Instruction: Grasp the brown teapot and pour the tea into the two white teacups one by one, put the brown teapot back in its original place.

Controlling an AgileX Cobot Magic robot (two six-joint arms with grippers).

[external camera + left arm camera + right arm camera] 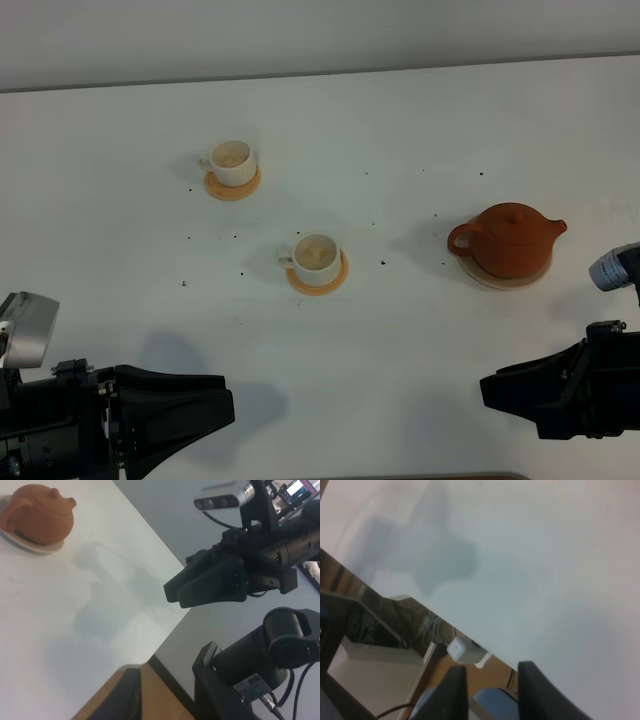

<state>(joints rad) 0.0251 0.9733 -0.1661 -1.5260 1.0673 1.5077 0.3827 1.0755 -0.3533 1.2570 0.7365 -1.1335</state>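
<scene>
Tabletop (90, 250) shows the left gripper (222, 405) at the near edge, its spread unreadable, then the farther teacup (233, 160) and nearer teacup (318, 257) on orange coasters (318, 286). The brown teapot (512, 238) sits on its beige coaster (505, 283), apart from the right gripper (492, 667), fingers (451, 690) partly parted, empty

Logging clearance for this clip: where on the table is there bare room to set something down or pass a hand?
Bare: the wide stretch between the nearer cup and the teapot; the far band behind them; the near strip between left gripper and right gripper. Tightest between the nearer cup and the farther cup.
</scene>
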